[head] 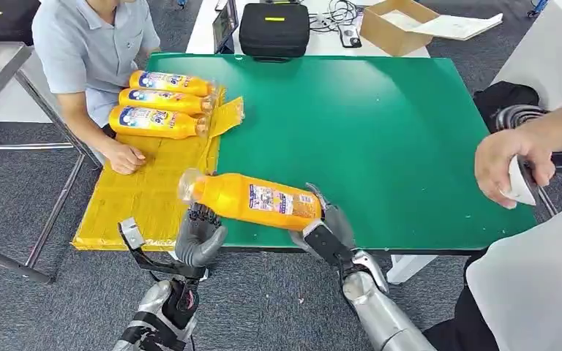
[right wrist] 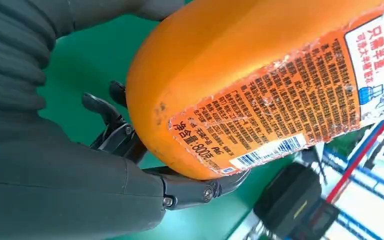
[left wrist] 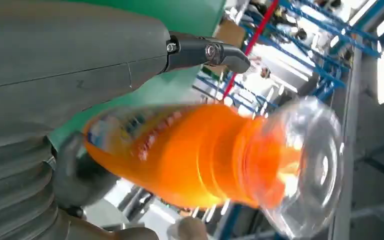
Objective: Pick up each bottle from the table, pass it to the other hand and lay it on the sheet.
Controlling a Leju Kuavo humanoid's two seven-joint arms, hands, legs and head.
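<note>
1. Bottle (head: pixel 252 199) of orange liquid, lying on its side in mid-air above the near edge of the green worktop (head: pixel 380 139), is held by the robot's right hand alone.
2. Its clear neck end points toward the yellow sheet (head: pixel 146 194) on the robot's left; its flat base points toward the robot's right.
3. The left hand (head: pixel 199 235) sits under the neck end, its dark fingers open, not yet closed on the bottle. In the left wrist view the hand (left wrist: pixel 70 80) is open beside the bottle, with a dark fingertip (left wrist: pixel 225 52) reaching over the top of the bottle (left wrist: pixel 205 155).
4. The right hand (head: pixel 326 230) holds the base end. In the right wrist view its fingers (right wrist: pixel 200 190) cup the rounded bottom of the bottle (right wrist: pixel 260 85), touching the orange plastic beside the printed label.
5. Only the right hand grips the bottle.
6. Three more orange bottles (head: pixel 162 102) lie side by side on the far part of the sheet, their caps pointing toward the middle of the worktop.
7. A seated person in a light blue shirt (head: pixel 91 44) rests a hand (head: pixel 123 157) on the sheet, near those three bottles.
8. A second person's hand (head: pixel 512 164) reaches in from the robot's right, holding a small white object above the worktop's edge.
9. A black case (head: pixel 274 29) and an open cardboard box (head: pixel 395 25) stand beyond the far edge of the worktop.
</note>
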